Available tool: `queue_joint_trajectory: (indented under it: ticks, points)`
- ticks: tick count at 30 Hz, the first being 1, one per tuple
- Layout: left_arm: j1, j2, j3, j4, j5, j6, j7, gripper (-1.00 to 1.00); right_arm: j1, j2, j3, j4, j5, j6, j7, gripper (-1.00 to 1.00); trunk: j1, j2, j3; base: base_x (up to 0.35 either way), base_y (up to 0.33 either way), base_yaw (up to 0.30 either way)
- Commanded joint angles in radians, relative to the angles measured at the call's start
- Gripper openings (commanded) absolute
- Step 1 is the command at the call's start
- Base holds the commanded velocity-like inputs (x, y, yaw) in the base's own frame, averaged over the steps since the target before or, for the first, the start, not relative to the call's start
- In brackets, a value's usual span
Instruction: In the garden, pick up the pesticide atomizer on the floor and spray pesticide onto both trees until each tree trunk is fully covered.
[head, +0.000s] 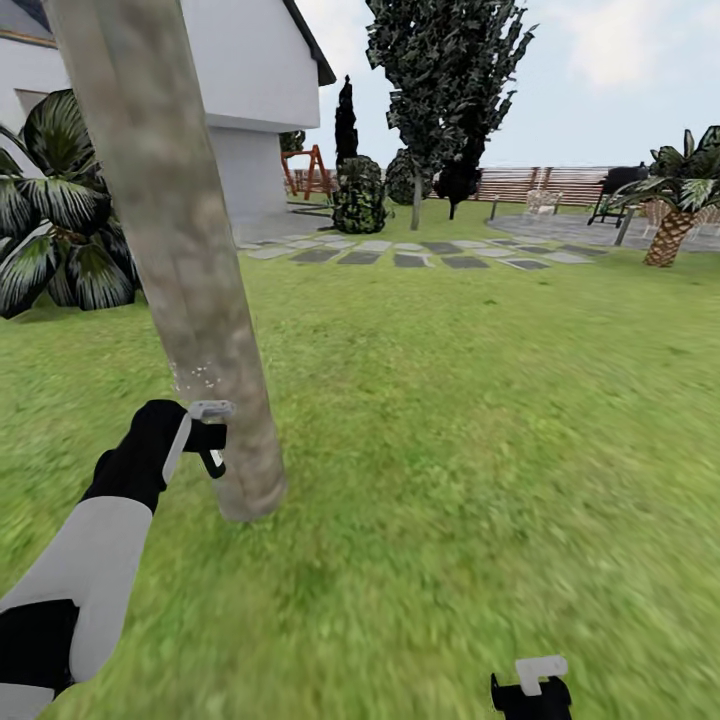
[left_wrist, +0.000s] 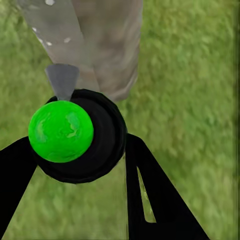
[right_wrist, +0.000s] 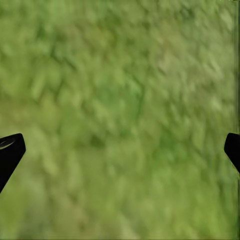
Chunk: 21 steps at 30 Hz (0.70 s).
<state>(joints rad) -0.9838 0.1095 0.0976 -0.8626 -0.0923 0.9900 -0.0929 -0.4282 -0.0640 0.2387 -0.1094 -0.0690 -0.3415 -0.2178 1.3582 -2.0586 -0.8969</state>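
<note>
Lawn fills the head view; fence and stepping stones far back. Tree trunk stands close at left, leaning slightly, long axis near vertical, crown out of frame. White flecks sit on the trunk just above the left claw.

Left claw is just beside the lower trunk. In the left wrist view its fingers are closed around the atomizer, a black body with a green cap. The grey nozzle points straight at the trunk bark, so the atomizer's spray axis runs roughly level, across the trunk axis.

Right claw hangs low over grass, spread wide, holding nothing.

Risks, judged: the claw is very near the bark, so a push forward may knock the nozzle on the trunk and twist the atomizer in the grip. Spray from one height and side likely leaves the upper and far sides uncovered.
</note>
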Motion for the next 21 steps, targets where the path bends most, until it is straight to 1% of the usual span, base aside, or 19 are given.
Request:
queue_joint_trajectory:
  ticks: [1, 6, 12, 19, 21]
  points:
    - [-0.001, -0.001, 0.002, -0.001, -0.010, 0.004, -0.010, -1.00, 0.000, 0.000, 0.008, 0.000, -0.007, -0.002, -0.003, 1.00, 0.000, 0.000, -0.001, 0.223, -0.210, 0.001]
    - [-0.001, 0.000, 0.002, -0.001, -0.012, 0.004, -0.010, -1.00, -0.001, 0.000, 0.008, 0.000, -0.008, -0.003, -0.003, 1.00, 0.000, 0.000, -0.001, 0.195, -0.216, 0.000]
    - [-0.003, 0.001, 0.002, -0.001, -0.013, 0.004, -0.010, -1.00, -0.001, 0.001, 0.009, -0.001, -0.008, -0.003, -0.003, 1.00, 0.000, 0.000, -0.001, 0.020, -0.268, 0.017]
    - [-0.011, 0.004, 0.002, -0.001, -0.016, 0.004, -0.005, -1.00, -0.001, 0.003, 0.010, -0.001, -0.008, -0.003, -0.003, 1.00, 0.000, 0.000, -0.001, 0.000, -0.272, 0.250]
    - [-0.013, 0.042, 0.008, -0.001, -0.015, 0.007, -0.001, -1.00, -0.001, 0.003, 0.010, -0.001, -0.008, -0.003, -0.003, 1.00, 0.000, 0.000, -0.001, 0.093, -0.268, 0.277]
